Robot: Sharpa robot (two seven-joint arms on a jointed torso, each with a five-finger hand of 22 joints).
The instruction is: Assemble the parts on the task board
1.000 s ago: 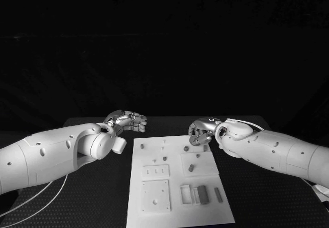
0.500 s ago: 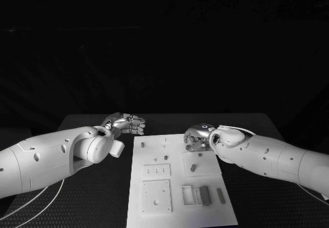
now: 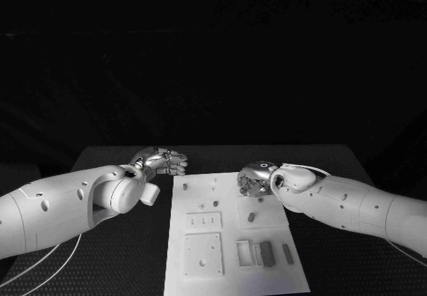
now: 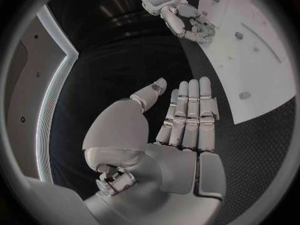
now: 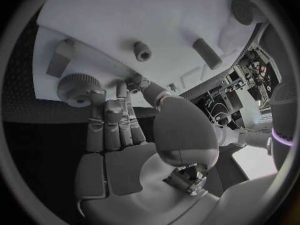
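Observation:
The white task board lies in the middle of the table, with small grey parts on it: a peg and bars near its right side. My right hand hovers low over the board's far right corner. Its fingertips reach a round knurled grey part on the board, and the thumb lies close beside them; nothing shows in its grip. My left hand is off the board's far left corner, with straight fingers and an empty palm.
Near the right hand lie a short cylinder, an oblong peg and a rectangular piece. Square raised plates occupy the board's near left. Black table surface surrounds the board.
My right hand has come down and slightly left onto the board's far right corner. The left hand has sunk a little beside the far left corner.

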